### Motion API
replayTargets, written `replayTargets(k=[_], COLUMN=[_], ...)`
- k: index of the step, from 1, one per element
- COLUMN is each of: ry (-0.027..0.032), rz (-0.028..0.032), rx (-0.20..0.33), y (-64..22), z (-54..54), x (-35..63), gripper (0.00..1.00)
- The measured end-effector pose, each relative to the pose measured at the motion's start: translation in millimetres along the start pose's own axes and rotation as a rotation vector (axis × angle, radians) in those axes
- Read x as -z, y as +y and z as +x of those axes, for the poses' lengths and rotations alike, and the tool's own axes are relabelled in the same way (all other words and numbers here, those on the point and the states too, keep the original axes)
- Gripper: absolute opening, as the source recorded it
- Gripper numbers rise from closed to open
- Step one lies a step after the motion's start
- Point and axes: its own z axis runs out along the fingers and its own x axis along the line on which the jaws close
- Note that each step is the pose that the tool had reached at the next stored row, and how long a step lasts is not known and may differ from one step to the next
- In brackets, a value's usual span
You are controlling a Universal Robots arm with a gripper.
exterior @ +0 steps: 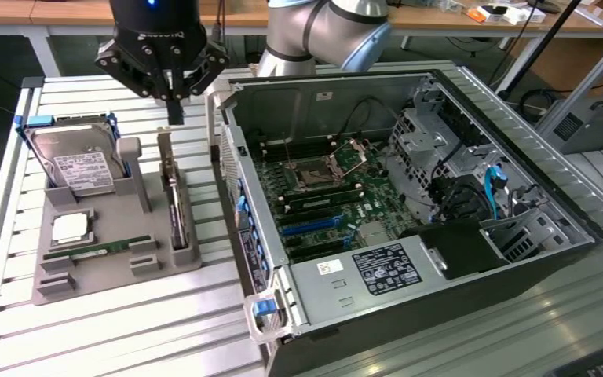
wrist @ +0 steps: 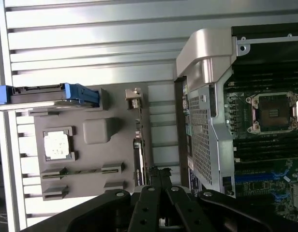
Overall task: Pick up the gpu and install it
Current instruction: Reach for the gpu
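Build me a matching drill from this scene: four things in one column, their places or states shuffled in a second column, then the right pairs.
Column one
1. gpu
2. hard drive
3. RAM stick
4. gripper

Column two
A. standing on edge in the gray tray
B. shut, above the tray
C. standing on edge in a tray slot, beside the computer case
D. propped up in a blue frame, white label showing

Pairs: 1-C, 2-D, 3-A, 4-B

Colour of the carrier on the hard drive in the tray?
Blue. The carrier shows best in the exterior view.
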Motion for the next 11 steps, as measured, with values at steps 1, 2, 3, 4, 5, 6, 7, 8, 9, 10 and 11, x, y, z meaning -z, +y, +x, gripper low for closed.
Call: replayTargets(k=[1, 2, 3, 4, 5, 6, 7, 8, 9, 10, 11], ry=[0.0, 0.0, 0.0, 0.0, -0.0001, 0.0, 0.0, 0.0, 0.0, 0.0002, 0.0002], rz=[0.0001, 0.0, 0.0001, 0.0, 0.0, 0.0, 0.0, 0.0, 0.0, 0.0002, 0.0002], rx=[0.0, 0.0, 0.0, 0.0, 0.0, 0.0, 0.0, 0.0, 0.0, 0.0, 0.0], y=[-0.1, -0.2, -0.3, -0.4, -0.4, -0.4, -0.4, -0.4, -0.4, -0.5, -0.8], z=[2.7, 4.8, 7.1, 8.1, 8.1, 8.1, 8.1, 8.1, 8.2, 8.3, 9.2], x=[-0.1, -0.3, -0.4, -0.4, -0.5, -0.4, -0.4, -0.4, -0.4, -0.3, -0.3], gripper=[0.11, 0.11, 0.11, 0.11, 0.11, 0.11, 0.11, 0.11, 0.11, 0.11, 0.11])
